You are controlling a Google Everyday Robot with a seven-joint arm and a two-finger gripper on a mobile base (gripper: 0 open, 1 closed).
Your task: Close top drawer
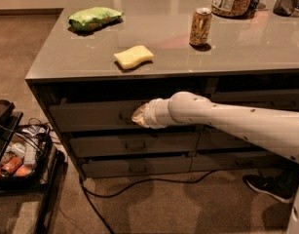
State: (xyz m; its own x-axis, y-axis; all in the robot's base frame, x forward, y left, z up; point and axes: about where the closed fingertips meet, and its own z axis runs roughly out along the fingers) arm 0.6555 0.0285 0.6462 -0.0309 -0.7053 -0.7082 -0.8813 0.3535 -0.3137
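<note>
1. Gripper (pixel 138 117) sits against the front panel of the top drawer (pixel 90 117), near its centre; we cannot tell whether it is apart or together.
2. We see the top drawer pulled slightly out, just under the countertop (pixel 236 52).
3. Above, we see a yellow sponge (pixel 133 57), a can (pixel 200 26) and a green bag (pixel 94 18).
</note>
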